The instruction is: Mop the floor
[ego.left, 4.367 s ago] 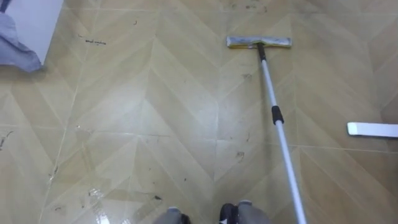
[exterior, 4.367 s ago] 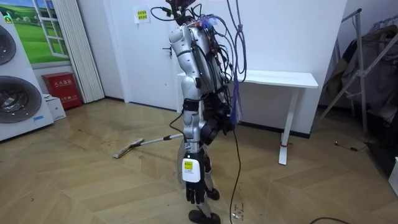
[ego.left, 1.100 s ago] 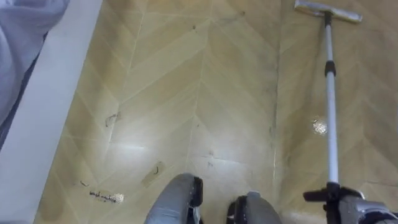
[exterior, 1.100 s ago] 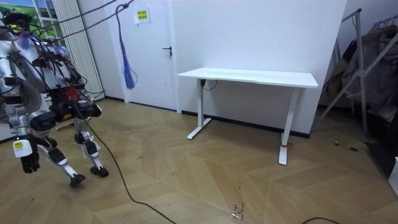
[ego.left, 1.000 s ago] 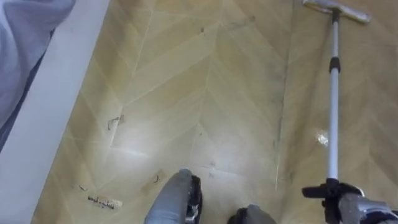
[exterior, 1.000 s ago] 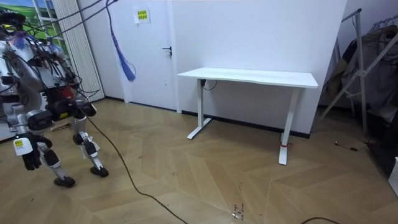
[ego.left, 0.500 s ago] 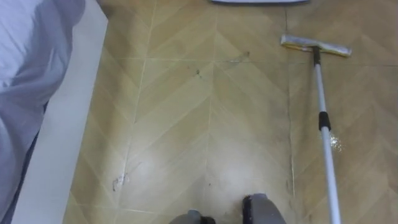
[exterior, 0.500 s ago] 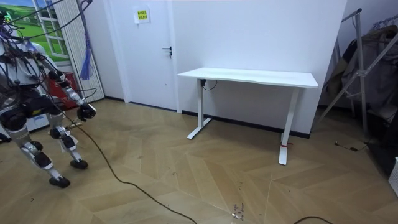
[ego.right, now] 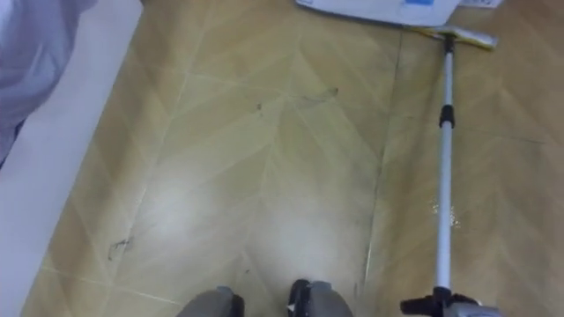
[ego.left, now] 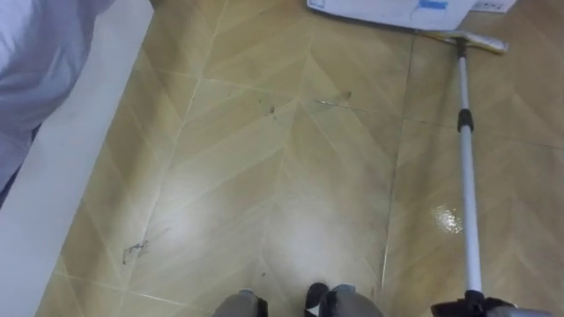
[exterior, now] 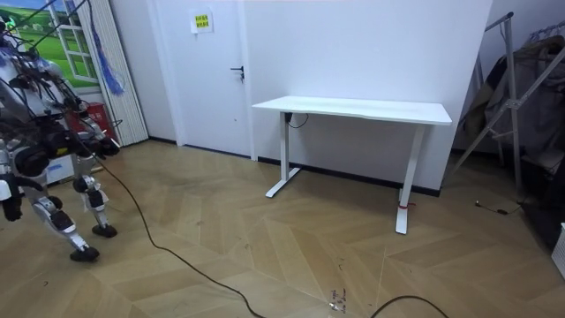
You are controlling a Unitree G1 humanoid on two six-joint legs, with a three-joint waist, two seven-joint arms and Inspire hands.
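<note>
Left eye view: mop [ego.left: 467, 176] on floor [ego.left: 291, 176]

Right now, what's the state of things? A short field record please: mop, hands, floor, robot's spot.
mop: head flat on the floor next to a white box, pole running to the robot
right hand: curled round the pole's near end
left hand: hangs at its side
floor: wet patch beside the pole
robot: at room view's left edge, far from the table
</note>
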